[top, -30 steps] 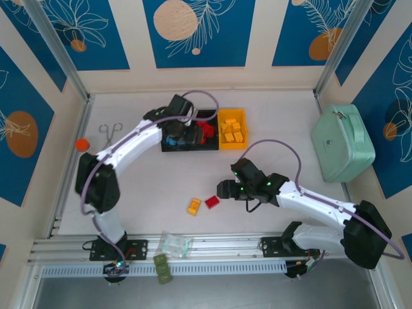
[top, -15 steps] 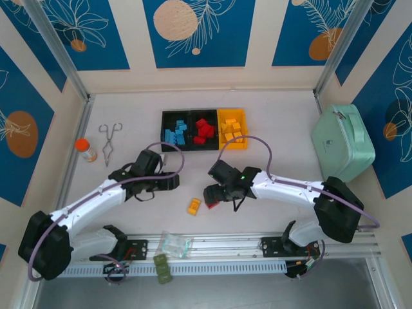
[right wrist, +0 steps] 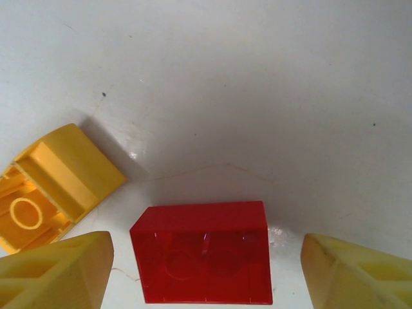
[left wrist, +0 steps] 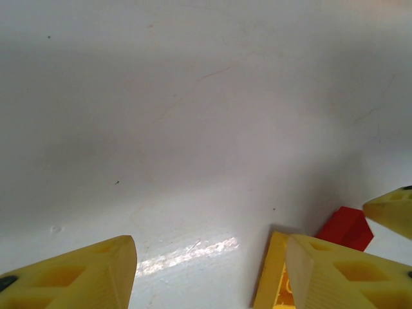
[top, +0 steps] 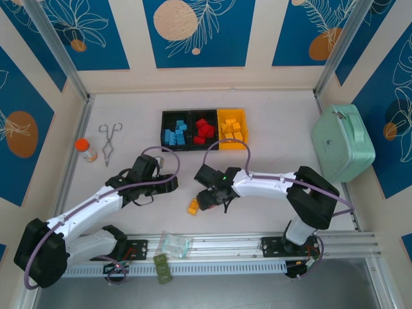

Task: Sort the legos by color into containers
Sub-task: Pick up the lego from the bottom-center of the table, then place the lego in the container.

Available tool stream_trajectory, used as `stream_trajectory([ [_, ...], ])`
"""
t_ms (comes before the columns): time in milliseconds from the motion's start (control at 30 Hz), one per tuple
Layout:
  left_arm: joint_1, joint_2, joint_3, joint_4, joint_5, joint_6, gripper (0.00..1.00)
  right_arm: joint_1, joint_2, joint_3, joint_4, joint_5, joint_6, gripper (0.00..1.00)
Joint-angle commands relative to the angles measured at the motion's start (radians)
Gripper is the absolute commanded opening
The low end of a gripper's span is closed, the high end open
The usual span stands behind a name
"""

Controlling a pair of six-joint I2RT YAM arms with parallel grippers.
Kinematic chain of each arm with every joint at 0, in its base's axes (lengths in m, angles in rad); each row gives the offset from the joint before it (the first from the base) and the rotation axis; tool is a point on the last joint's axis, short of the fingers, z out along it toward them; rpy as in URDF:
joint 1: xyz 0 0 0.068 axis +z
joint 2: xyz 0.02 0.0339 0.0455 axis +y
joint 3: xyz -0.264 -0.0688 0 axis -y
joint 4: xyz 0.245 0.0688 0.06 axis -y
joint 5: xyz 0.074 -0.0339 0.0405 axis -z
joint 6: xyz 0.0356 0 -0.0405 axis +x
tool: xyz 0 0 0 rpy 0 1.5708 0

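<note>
Small red plastic lego brick [right wrist: 203,251] looks light, stiff, slick: pinch its smooth end faces. Right gripper [right wrist: 201,261] straddles it, jaws wide; yellow plastic brick [right wrist: 58,180] at ten o'clock.

— What's sitting on the table [top: 283,141]?
— Upper middle, a row of three bins [top: 203,131] joined side by side, two black and one yellow. At the far right, a mint-green case [top: 343,143]
— And on the left?
— Upper left, metal tongs [top: 109,143], with a small orange-capped bottle [top: 85,149] just beside them
— Any loose pieces?
— Two, lower middle: a yellow brick [top: 193,206] and a red brick [right wrist: 203,251], near each other but not touching
</note>
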Motion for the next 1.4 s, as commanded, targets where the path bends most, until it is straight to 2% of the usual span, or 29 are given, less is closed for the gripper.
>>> stream_trajectory([
  [0,0.005,-0.002,-0.025,0.057,0.044,-0.031,0.62,0.009,0.015,0.021,-0.027,0.015,-0.014,0.72],
  [333,0.006,0.028,-0.034,0.104,0.068,-0.048,0.62,0.01,0.029,0.032,-0.033,0.017,-0.023,0.53],
  [567,0.006,0.05,-0.032,0.12,0.074,-0.056,0.62,0.0,-0.002,0.059,-0.068,0.038,-0.022,0.48],
  [700,0.006,0.05,-0.034,0.133,0.074,-0.061,0.62,-0.044,-0.065,0.084,-0.084,0.026,-0.028,0.47],
  [900,0.006,0.046,-0.041,0.161,0.084,-0.077,0.62,-0.166,-0.106,0.187,-0.102,-0.014,-0.072,0.46],
  [1100,0.006,0.024,-0.053,0.173,0.088,-0.092,0.62,-0.272,-0.035,0.352,-0.118,-0.037,-0.109,0.46],
  [1367,0.005,-0.004,-0.067,0.169,0.085,-0.105,0.62,-0.356,0.176,0.611,-0.154,-0.04,-0.157,0.46],
])
